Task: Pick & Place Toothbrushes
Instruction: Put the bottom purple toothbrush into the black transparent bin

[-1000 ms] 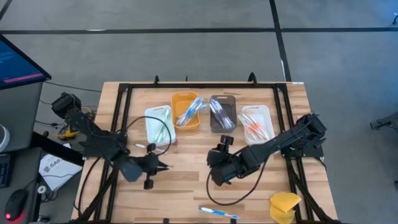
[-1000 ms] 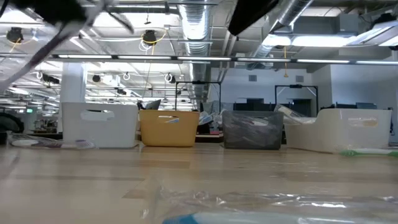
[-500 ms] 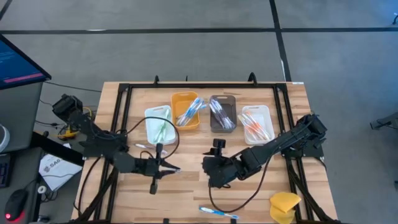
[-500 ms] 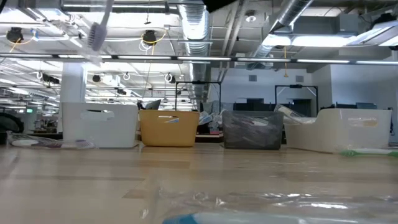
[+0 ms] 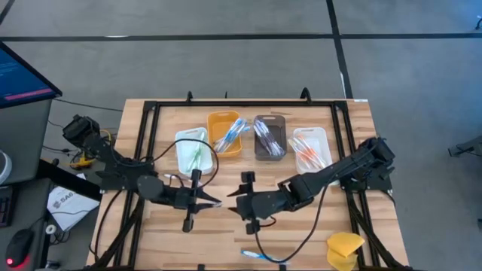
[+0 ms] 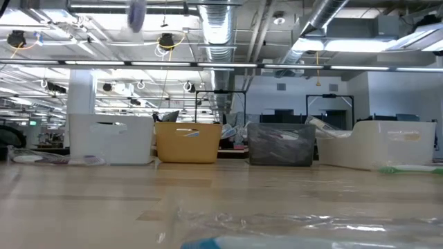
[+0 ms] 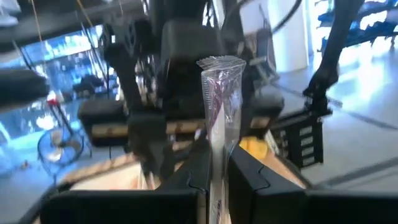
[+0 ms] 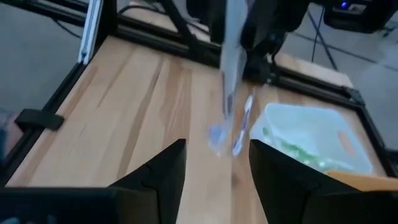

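A wrapped toothbrush (image 7: pixel 219 99) in clear film stands clamped between the two dark fingers of the left gripper (image 5: pixel 213 203) at the centre of the high view, its crimped wrapper end rising above the fingertips (image 7: pixel 200 169) in the left wrist view. Facing it just to the right, the right gripper (image 5: pixel 232 210) holds its jaws spread with nothing between them; its own camera looks past both fingers (image 8: pixel 163 168) at the dangling packet over bare wood. Above the pair, along the upper middle of the frame, four bins sit in a row: a white bin (image 5: pixel 181 153) with green-handled brushes, an orange bin (image 5: pixel 215 122) with blue ones, a grey bin (image 5: pixel 260 147) with dark ones and a second white bin (image 5: pixel 322 138) with orange ones. Another wrapped toothbrush (image 5: pixel 264 257), blue, lies alone at the lower centre near the table's (image 5: pixel 226 233) front edge, and a yellow sponge (image 5: pixel 344 246) sits at the lower right corner. In the low view the four bins line the far side of the tabletop, with a green brush (image 6: pixel 408 168) lying at the right edge.
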`<control>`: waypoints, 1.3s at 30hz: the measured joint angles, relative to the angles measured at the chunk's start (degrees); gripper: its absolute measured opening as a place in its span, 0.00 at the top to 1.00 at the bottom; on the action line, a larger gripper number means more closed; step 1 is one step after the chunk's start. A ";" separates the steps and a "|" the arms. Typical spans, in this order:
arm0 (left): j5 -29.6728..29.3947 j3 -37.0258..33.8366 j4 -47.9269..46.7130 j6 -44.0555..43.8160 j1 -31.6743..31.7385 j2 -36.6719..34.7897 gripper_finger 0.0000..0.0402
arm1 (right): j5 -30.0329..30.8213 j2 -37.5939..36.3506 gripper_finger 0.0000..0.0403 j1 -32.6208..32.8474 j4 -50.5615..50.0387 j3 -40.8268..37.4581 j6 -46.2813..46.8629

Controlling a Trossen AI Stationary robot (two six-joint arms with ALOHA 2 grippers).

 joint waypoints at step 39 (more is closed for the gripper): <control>4.37 0.02 8.77 4.30 3.76 3.45 0.97 | -8.91 -0.02 0.93 -3.89 8.31 0.02 -9.45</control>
